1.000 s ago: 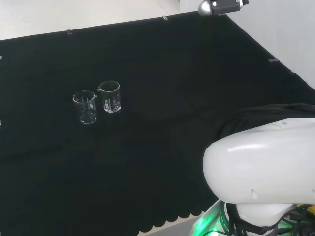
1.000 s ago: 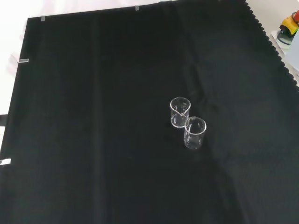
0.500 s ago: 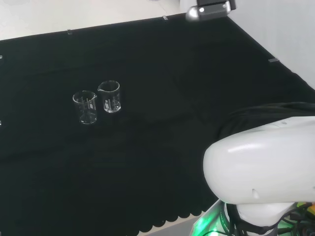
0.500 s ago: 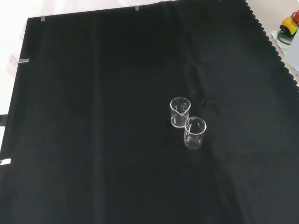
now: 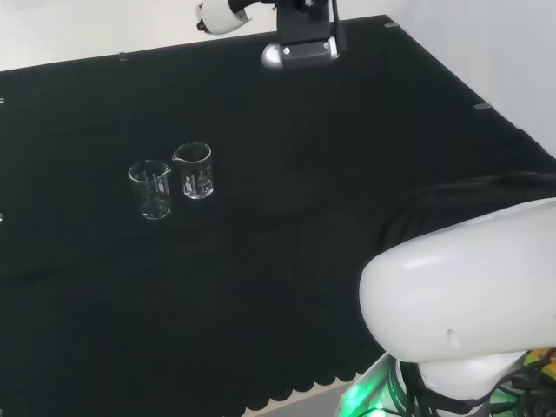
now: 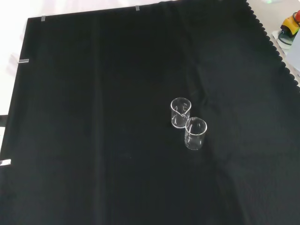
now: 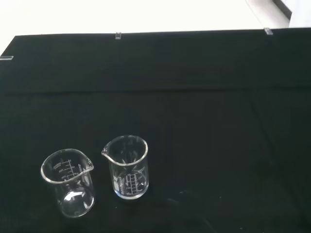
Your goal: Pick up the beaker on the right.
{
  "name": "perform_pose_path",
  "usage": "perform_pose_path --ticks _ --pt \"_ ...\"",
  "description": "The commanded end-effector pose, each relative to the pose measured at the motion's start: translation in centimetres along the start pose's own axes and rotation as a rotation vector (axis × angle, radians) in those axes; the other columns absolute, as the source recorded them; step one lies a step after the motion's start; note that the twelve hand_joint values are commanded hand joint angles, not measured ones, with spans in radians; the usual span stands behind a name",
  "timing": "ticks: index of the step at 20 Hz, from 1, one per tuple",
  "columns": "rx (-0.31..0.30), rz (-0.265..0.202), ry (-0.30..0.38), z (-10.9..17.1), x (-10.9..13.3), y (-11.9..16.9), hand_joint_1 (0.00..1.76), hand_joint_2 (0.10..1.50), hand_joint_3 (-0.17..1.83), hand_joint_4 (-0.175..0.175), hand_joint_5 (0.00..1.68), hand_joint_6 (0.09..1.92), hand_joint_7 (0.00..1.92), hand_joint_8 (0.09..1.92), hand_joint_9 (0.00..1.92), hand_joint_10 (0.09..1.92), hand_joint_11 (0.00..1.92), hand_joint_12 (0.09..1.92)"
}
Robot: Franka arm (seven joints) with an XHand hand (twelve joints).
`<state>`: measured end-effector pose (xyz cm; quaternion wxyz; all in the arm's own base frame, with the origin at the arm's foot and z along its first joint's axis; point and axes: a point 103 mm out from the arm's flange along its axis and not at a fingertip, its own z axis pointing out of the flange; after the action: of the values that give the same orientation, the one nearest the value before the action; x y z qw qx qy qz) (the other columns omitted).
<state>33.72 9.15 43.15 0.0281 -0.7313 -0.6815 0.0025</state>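
Clear glass: two beakers upright, just beside each other; right beaker (image 5: pixel 197 170) untouched on the surface (image 5: pixel 287 217). Pickup not begun. Hand state: empty; whether open or closed, cannot tell.

Black cloth (image 6: pixel 103 93) bears two beakers (image 6: pixel 195 133) (upright).

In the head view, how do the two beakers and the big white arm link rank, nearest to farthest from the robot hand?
The robot hand is at the view's top.
1. Right beaker, left of centre.
2. Left beaker, just beside it, further left.
3. White arm link, lower right corner.
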Motion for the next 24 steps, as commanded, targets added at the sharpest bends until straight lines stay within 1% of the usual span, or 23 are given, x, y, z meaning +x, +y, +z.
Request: perform_pose_path --ticks 1,3,6,9,12,15,19,20,21,22,23,24 --pt "0.005 -0.037 0.038 2.7 -3.1 4.1 0.31 0.83 0.84 -0.041 0.17 0.09 0.06 0.51 0.09 0.65 0.00 0.95" --pt "0.016 -0.037 0.042 3.5 -4.5 5.3 0.33 0.82 0.84 -0.041 0.17 0.09 0.06 0.51 0.09 0.65 0.00 0.95" --pt "0.034 -0.042 0.051 4.6 -5.8 6.9 0.34 0.80 0.85 -0.041 0.16 0.09 0.06 0.51 0.09 0.65 0.00 0.95" --pt "0.048 -0.055 0.063 5.8 -6.2 8.0 0.36 0.78 0.85 -0.039 0.16 0.09 0.06 0.52 0.10 0.66 0.00 0.95" --pt "0.066 -0.051 0.069 7.3 -7.9 9.0 0.43 0.70 0.87 -0.037 0.16 0.09 0.07 0.54 0.12 0.67 0.00 0.95" --pt "0.082 -0.060 0.093 9.1 -8.6 10.1 0.50 0.64 0.89 -0.035 0.17 0.09 0.10 0.57 0.14 0.69 0.00 0.97" --pt "0.088 -0.073 0.143 10.9 -8.9 11.1 0.53 0.59 0.91 -0.031 0.18 0.09 0.11 0.59 0.16 0.70 0.00 0.99" --pt "0.079 -0.091 0.191 11.6 -7.2 11.5 0.54 0.58 0.91 -0.030 0.18 0.09 0.11 0.59 0.17 0.70 0.00 1.02" --pt "0.084 -0.101 0.227 11.9 -6.3 11.7 0.55 0.56 0.92 -0.029 0.18 0.09 0.12 0.60 0.18 0.70 0.00 1.05" --pt "0.094 -0.106 0.255 12.1 -5.9 11.8 0.56 0.55 0.93 -0.029 0.18 0.09 0.13 0.60 0.20 0.70 0.00 1.09" --pt "0.092 -0.114 0.278 12.1 -5.7 11.8 0.56 0.54 0.93 -0.028 0.18 0.09 0.13 0.61 0.21 0.70 0.00 1.13" --pt "0.098 -0.122 0.291 12.2 -5.6 11.9 0.57 0.52 0.94 -0.028 0.19 0.09 0.14 0.62 0.22 0.71 0.00 1.16"
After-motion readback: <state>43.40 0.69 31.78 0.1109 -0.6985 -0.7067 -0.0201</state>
